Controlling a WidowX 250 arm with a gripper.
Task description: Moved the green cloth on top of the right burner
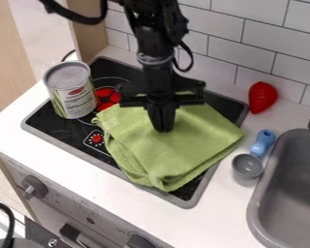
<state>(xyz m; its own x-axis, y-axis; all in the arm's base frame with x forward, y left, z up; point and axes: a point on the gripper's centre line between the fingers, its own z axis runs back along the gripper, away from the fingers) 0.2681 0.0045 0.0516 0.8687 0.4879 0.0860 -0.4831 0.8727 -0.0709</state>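
Note:
My gripper [162,127] hangs over the middle of the stove, pointing down, with its tip at the upper part of the green cloth [174,152]. The fingers stand close together against the cloth; whether any fabric is pinched between them is hidden. The cloth lies folded and rumpled across the right side of the black stove top [54,127], covering the right burner area. One edge of it reaches the stove's right rim.
A can [70,92] stands on the stove's left side beside a red burner [106,98]. Right of the stove are a red strawberry [262,97], a grey cup with a blue handle [248,165] and the grey sink [288,193]. A tiled wall runs behind.

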